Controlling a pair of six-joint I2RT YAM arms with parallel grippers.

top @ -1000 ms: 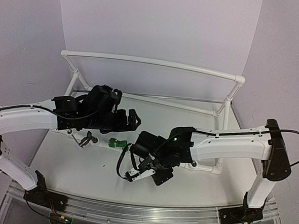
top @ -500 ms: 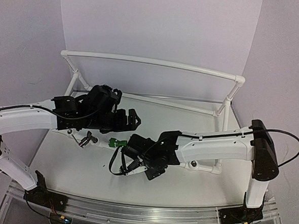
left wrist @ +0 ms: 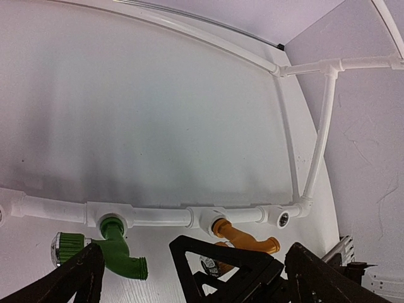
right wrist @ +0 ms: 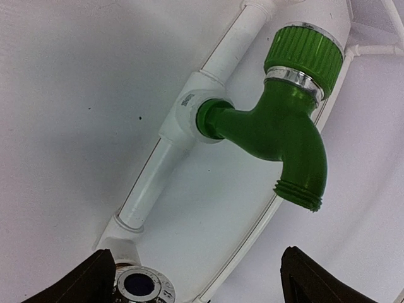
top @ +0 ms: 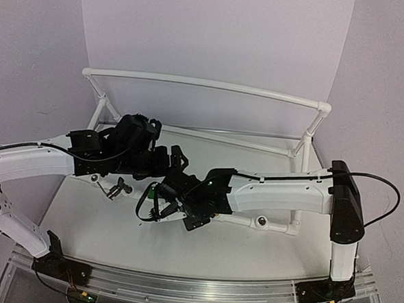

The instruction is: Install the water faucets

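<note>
The green faucet (right wrist: 284, 120) sits screwed into a socket of the white pipe frame (right wrist: 189, 113). My right gripper (right wrist: 211, 281) is open just in front of it and empty. In the left wrist view the green faucet (left wrist: 120, 249) and the orange faucet (left wrist: 247, 237) both sit in sockets of the front pipe (left wrist: 158, 216). My left gripper (left wrist: 192, 271) is open and empty above them. In the top view the dark grey faucet (top: 117, 187) sits at the left end of the pipe. The right gripper (top: 159, 204) covers the green faucet there, and the left gripper (top: 177, 158) is just behind it.
One socket (left wrist: 283, 218) at the pipe's right end has nothing in it. The round end of the orange faucet's knob shows by my right gripper's left finger. The frame's tall back rail (top: 206, 84) and posts fence the table. The right forearm (top: 282, 191) lies across the pipe.
My right arm has swung left along the front pipe, and its gripper has moved from the middle of the table onto the green faucet. The left arm has hardly moved.
</note>
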